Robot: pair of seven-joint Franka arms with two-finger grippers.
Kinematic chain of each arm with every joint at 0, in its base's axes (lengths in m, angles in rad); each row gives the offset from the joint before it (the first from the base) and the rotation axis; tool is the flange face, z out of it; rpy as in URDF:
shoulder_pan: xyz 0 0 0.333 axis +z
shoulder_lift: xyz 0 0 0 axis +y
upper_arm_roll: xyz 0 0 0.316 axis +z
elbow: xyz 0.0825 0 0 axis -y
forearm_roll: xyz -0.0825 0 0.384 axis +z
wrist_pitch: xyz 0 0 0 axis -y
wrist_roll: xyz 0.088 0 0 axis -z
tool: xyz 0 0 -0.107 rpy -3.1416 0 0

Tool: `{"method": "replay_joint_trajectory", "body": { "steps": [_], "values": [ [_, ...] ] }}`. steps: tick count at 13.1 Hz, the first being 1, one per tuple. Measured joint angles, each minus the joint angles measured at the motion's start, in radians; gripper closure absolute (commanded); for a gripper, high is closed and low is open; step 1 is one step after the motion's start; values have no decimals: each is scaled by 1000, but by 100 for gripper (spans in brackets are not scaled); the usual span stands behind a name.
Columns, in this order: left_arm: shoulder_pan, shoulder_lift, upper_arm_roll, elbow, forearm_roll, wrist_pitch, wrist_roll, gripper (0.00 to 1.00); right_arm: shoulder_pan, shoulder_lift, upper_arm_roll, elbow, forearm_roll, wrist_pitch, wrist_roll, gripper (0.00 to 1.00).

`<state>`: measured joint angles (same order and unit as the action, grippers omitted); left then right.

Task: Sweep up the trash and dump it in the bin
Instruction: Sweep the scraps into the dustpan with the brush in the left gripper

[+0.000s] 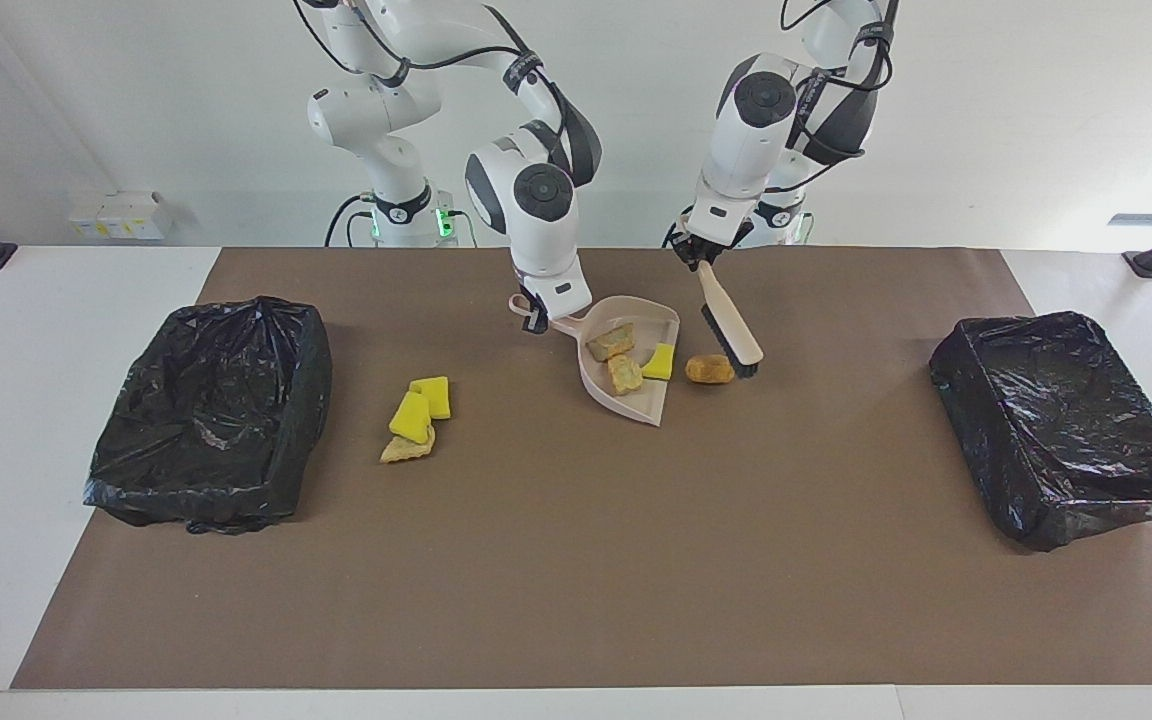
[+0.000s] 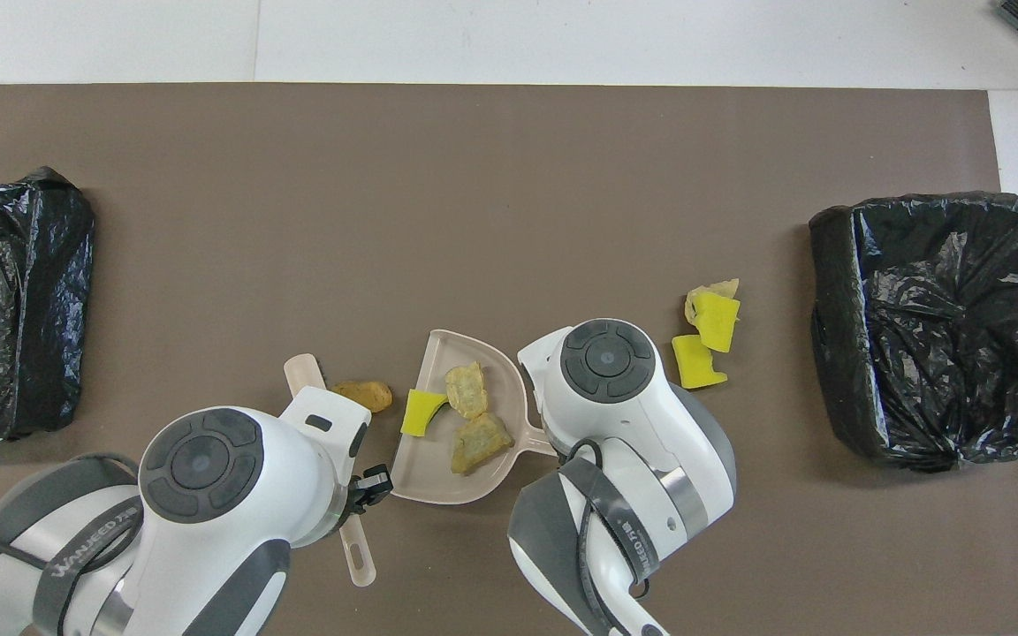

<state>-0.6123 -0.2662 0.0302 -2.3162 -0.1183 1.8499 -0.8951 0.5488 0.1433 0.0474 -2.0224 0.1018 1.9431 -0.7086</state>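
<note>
The beige dustpan (image 1: 641, 398) (image 2: 438, 477) lies mid-table, near the robots. My right gripper (image 1: 534, 320) is shut on its handle. Inside it lie two tan pieces of trash (image 1: 612, 341) (image 2: 467, 389), and a yellow piece (image 1: 658, 362) (image 2: 423, 412) rests at its lip. An orange-brown piece (image 1: 709, 369) (image 2: 363, 393) lies on the mat just outside the pan's mouth. My left gripper (image 1: 697, 254) is shut on the handle of the beige brush (image 1: 733, 325) (image 2: 301, 373), which slants down with its dark bristles against that piece. Three more pieces (image 1: 413, 418) (image 2: 710, 336) lie toward the right arm's end.
A black-lined bin (image 1: 211, 415) (image 2: 942, 327) stands at the right arm's end of the brown mat. A second black-lined bin (image 1: 1066, 425) (image 2: 5, 300) stands at the left arm's end. In the overhead view the right arm covers its own gripper.
</note>
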Motion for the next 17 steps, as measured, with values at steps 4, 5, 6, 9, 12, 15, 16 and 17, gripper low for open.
{"method": "replay_joint_trajectory", "body": {
  "steps": [4,5,6,9,12,15,16,17],
  "values": [
    [10,6,1,-133,1,129,126,100,5,12,0,2,-3,32,0,100],
    [29,11,0,-145,0,155,236,100,5,20,0,8,-2,44,0,100],
    [52,16,1,-147,0,180,333,100,5,31,-1,17,-2,47,0,100],
    [58,21,-6,-147,-1,213,487,100,4,56,-2,41,-1,48,0,100],
    [-71,28,-20,-147,-28,265,523,100,4,58,-2,44,-1,48,0,100],
    [-153,32,-22,-146,-41,280,512,100,4,60,-3,44,-1,48,0,100],
    [-153,32,-19,-146,-41,280,512,100,4,60,-3,44,-1,48,0,100],
    [-153,33,-11,-146,-41,280,512,100,4,60,-3,44,-1,48,0,100]
  ]
}}
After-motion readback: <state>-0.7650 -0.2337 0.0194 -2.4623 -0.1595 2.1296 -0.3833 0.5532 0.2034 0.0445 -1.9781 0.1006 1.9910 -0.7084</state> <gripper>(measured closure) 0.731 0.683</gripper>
